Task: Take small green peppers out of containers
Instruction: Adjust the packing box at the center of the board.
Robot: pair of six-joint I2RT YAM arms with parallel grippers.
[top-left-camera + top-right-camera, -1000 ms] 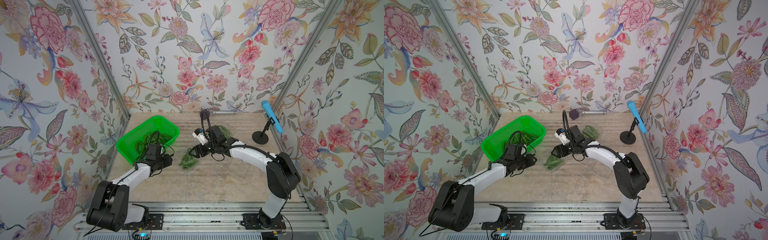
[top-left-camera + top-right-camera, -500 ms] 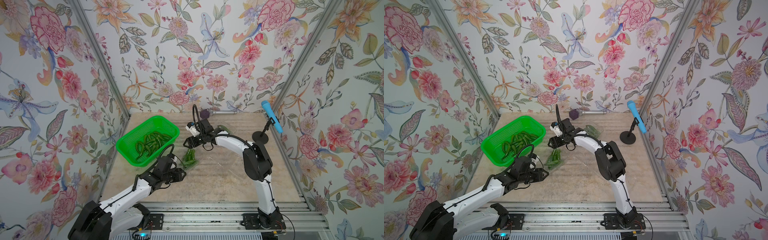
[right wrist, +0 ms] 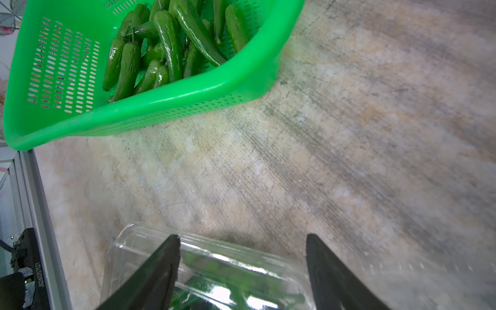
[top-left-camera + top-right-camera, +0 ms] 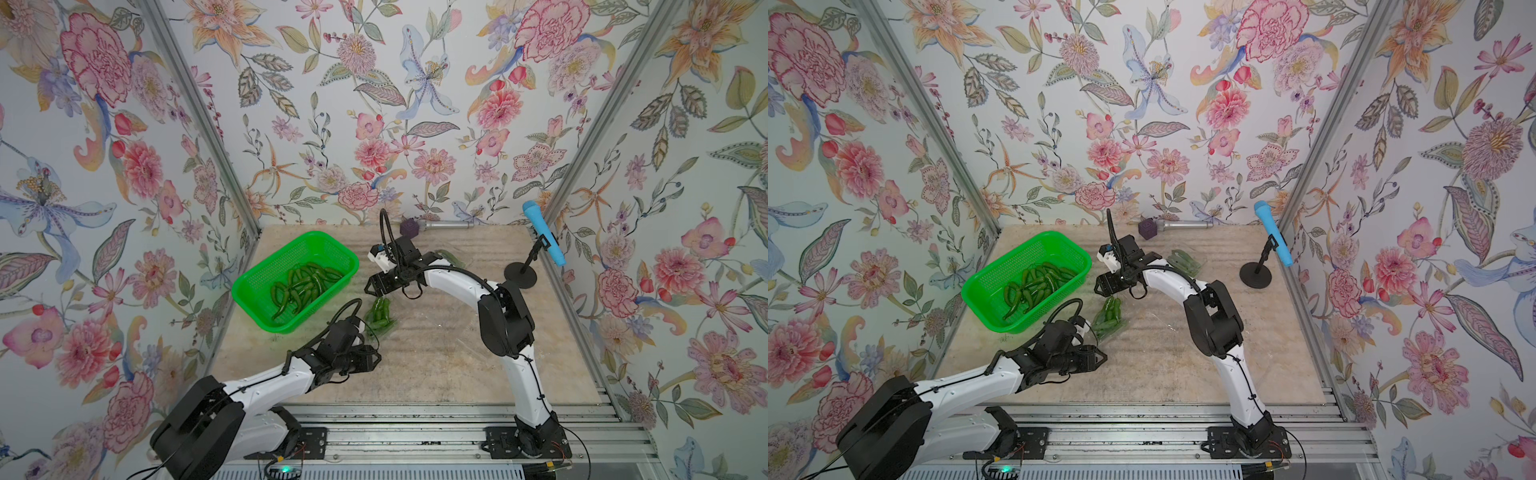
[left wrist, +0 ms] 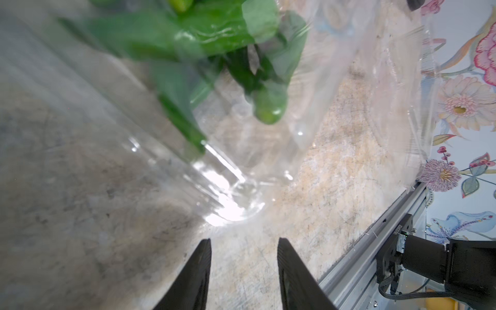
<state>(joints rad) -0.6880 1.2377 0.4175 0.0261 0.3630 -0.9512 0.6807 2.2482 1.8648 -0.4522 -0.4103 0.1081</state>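
Note:
A clear container point(image 4: 380, 316) point(image 4: 1108, 318) holding small green peppers lies on the table beside the green basket point(image 4: 259, 291) point(image 4: 988, 293). My right gripper point(image 4: 368, 287) point(image 3: 243, 236) hovers open over this container's point(image 3: 228, 255) far end. My left gripper point(image 4: 376, 359) point(image 5: 244, 240) is open at its near side, with only bare table between the fingers. In the left wrist view the container's clear plastic point(image 5: 228, 188) and its peppers point(image 5: 214, 40) lie just ahead, blurred. Several peppers point(image 4: 303, 282) point(image 3: 166, 48) lie in the basket. Another container with peppers point(image 4: 451, 257) point(image 4: 1183, 262) sits behind my right arm.
A blue microphone on a black stand point(image 4: 542, 237) stands at the back right. A purple cube point(image 4: 409, 227) and a silver handle point(image 4: 449, 225) lie along the back wall. The metal rail point(image 4: 415, 411) runs along the table's front edge.
My left arm has drawn away from the basket to the near side of the container. My right gripper has shifted left and slightly back. The container has hardly moved.

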